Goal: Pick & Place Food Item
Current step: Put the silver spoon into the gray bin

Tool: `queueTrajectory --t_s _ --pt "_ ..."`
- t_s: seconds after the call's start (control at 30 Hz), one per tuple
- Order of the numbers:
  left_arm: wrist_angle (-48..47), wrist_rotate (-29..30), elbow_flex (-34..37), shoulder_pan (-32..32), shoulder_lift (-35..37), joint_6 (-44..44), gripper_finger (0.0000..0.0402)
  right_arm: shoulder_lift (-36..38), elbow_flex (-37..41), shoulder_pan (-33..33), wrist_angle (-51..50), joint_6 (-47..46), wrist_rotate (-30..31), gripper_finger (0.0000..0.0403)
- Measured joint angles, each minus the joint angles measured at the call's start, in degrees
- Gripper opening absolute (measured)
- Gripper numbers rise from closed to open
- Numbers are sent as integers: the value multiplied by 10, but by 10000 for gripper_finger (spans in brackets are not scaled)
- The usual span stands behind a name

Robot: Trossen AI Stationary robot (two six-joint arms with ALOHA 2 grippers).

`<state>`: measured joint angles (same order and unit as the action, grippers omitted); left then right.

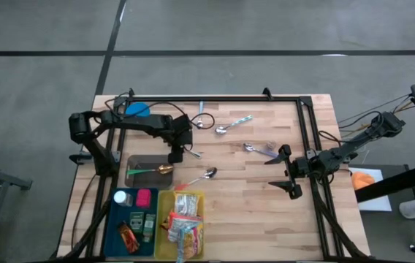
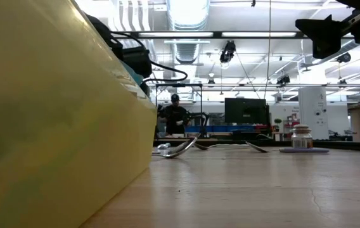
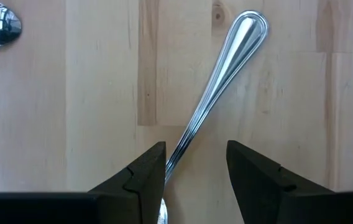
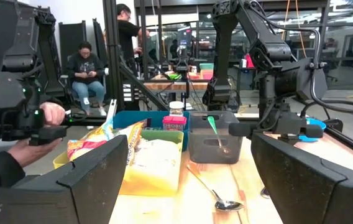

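Note:
Snack packets point(image 1: 184, 225) lie in a yellow bin point(image 1: 165, 219) at the table's near left, also in the right wrist view point(image 4: 96, 143); no gripper is near them. My left gripper point(image 3: 196, 165) points down over a silver spoon point(image 3: 217, 81) that lies flat on the wood. Its fingers are open and stand on either side of the spoon's handle; the bowl end is hidden under the gripper. In the high view that gripper point(image 1: 175, 155) is just beyond a grey tray point(image 1: 136, 162). My right gripper point(image 1: 288, 174) waits open at the table's right.
A blue bin point(image 1: 116, 223) with small packs stands left of the yellow one. The grey tray holds a green-handled spoon point(image 1: 149, 170). Other spoons point(image 1: 206, 174) point(image 1: 226, 128) point(image 1: 255, 148) lie mid-table. A blue disc point(image 1: 138, 109) sits far left. People stand beyond the table point(image 4: 86, 74).

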<state>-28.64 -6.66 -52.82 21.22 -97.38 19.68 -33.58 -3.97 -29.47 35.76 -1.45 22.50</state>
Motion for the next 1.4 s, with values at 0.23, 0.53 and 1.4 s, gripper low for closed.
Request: queueTrajectory --t_s 0.23,0.53,1.4 --pt "-11 4 0 3 0 -21 169 0 0 0 0 0 0 338" --pt "-30 6 -20 3 0 -20 169 0 0 0 0 0 0 338" --pt "-125 6 -111 2 -87 -17 169 0 0 0 0 0 0 338"
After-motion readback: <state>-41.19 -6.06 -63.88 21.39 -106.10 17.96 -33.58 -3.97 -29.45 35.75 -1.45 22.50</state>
